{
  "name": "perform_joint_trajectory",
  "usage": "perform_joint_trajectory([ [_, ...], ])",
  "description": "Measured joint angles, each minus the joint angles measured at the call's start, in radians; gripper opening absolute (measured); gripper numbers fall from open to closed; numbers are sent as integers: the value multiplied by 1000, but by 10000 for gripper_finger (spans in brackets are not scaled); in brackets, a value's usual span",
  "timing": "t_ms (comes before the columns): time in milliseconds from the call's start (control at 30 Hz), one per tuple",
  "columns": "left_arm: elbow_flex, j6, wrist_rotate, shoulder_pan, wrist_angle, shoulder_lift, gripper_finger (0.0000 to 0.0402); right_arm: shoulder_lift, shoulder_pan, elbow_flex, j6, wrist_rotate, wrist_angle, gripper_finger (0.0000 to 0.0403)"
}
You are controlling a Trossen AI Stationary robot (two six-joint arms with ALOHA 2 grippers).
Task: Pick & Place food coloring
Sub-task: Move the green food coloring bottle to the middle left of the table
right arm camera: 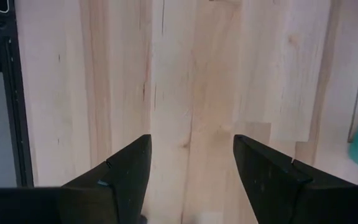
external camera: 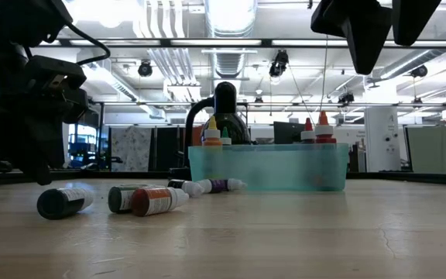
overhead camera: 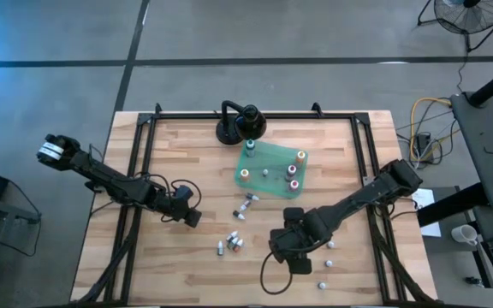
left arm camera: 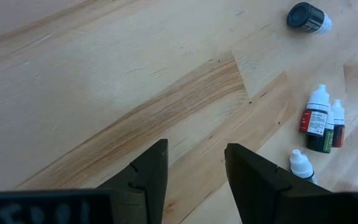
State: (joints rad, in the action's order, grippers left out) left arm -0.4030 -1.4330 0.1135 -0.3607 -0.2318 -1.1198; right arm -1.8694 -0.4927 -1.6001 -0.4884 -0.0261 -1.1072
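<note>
**High view: both grippers hanging released over the counter, bottles scattered and in the green bin**

High view is showing us the right gripper hanging over the near middle of the counter, and in the right wrist view we are seeing its two dark fingers standing wide apart with only bare wood between them, so it is released and carrying nothing. We are finding the left gripper resting just above the wood toward the left; the left wrist view is showing its fingers parted and empty as well.

Moving outward, we are seeing food coloring bottles lying on their sides between the two grippers: a small cluster near the front and another pair a little farther back. The left wrist view is picking up that cluster, with a red-labelled bottle beside darker ones, and a white-capped bottle lying apart from them. In the low view we are looking at three of these lying in a row. A few more tiny bottles are standing to the right of the right gripper.

Farther back, we are seeing several bottles standing upright in the green bin, among them ones near its right edge. Behind the bin a black stand is sitting at the rear edge.
</note>
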Motion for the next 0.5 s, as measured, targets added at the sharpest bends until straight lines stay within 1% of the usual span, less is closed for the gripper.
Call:
perform_joint_trajectory([
  [233, 0, -2, 1, 1, 0, 0, 133, 0, 0, 0, 2, 0, 25, 219],
  [267, 0, -3, 14, 1, 3, 0, 133, 0, 0, 0, 2, 0, 25, 219],
  [500, 0, -6, 261, 1, 56, 0, 133, 0, 0, 0, 2, -1, 30, 219],
])
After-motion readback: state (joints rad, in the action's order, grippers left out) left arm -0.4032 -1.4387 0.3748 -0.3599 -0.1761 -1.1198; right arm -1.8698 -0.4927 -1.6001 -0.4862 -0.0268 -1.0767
